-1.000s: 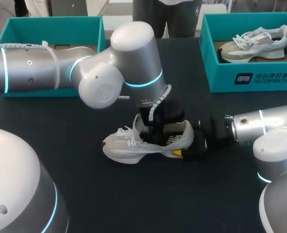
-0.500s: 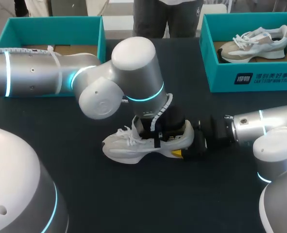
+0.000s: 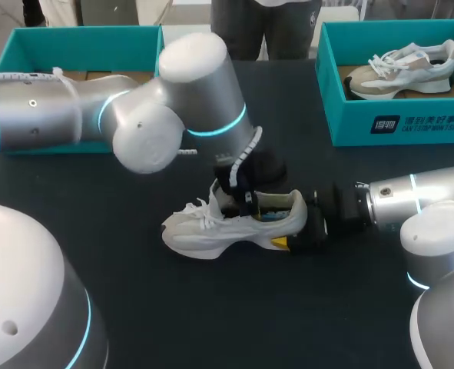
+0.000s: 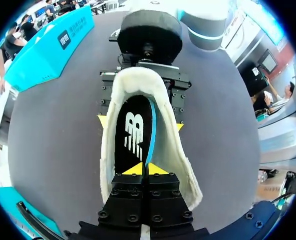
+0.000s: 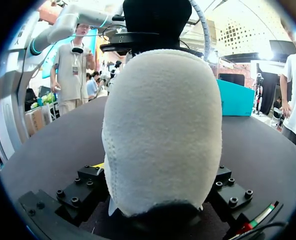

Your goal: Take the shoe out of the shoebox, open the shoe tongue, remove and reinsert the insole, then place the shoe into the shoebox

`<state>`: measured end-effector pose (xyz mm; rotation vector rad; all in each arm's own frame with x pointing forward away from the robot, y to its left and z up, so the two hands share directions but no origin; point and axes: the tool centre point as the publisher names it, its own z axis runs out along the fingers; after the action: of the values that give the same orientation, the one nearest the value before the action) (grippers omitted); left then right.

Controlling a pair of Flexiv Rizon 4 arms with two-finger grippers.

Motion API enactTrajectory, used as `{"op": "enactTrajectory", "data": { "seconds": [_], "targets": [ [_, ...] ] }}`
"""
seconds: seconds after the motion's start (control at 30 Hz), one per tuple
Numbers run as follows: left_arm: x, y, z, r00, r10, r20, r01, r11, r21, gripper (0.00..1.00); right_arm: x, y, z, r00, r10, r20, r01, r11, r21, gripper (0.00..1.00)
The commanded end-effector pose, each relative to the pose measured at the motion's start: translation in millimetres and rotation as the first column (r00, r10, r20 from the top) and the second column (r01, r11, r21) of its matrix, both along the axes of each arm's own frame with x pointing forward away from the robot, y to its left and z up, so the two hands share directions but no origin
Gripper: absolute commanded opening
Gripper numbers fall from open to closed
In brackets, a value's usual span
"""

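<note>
— Where does the shoe [image 3: 234,227] lie for us?

— On its sole, mid-table and out of both boxes. Its toe points to our left side, its heel [image 5: 163,125] to our right arm.

— And the hold?

— Our right gripper [image 4: 140,123] clamps the heel from both sides. Our left gripper [image 4: 140,169] comes down into the opening with its tips pinched together, as we judge it on the blue edge of the insole [image 4: 132,135].

— Which way does the insole run?

— Straight ahead of the left gripper, along the shoe, toward the heel. It must go flat along that line, we think.

— The boxes?

— The left shoebox [image 3: 81,42] shows only brown floor past our arm. The right shoebox [image 3: 396,127] holds another shoe [image 3: 403,69].
</note>
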<state>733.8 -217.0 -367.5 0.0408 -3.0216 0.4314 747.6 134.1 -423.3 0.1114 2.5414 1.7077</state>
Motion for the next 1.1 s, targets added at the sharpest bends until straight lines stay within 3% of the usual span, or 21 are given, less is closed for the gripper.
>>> {"op": "enactTrajectory", "data": {
  "seconds": [0.03,0.73,0.9,1.1],
  "targets": [
    [2.1,12,20,0.998,-0.015,-0.058,0.013,1.0,-0.027,0.0,2.1,3,-5,1.0,-0.003,0.001,0.003,1.0,-0.003,0.0],
    [7.2,33,50,0.99,0.063,-0.126,-0.076,0.992,-0.096,0.0,2.1,3,-5,1.0,-0.003,0.001,0.003,1.0,-0.003,0.0],
    [6.8,22,62,0.988,0.064,-0.143,-0.085,0.986,-0.144,0.0,2.1,3,-5,1.0,-0.003,0.001,0.003,1.0,-0.003,0.0],
    [-1.4,-12,78,0.988,0.03,-0.152,-0.06,0.978,-0.2,0.0,2.1,3,-5,1.0,-0.003,0.001,0.003,1.0,-0.003,0.0]
  ]
}}
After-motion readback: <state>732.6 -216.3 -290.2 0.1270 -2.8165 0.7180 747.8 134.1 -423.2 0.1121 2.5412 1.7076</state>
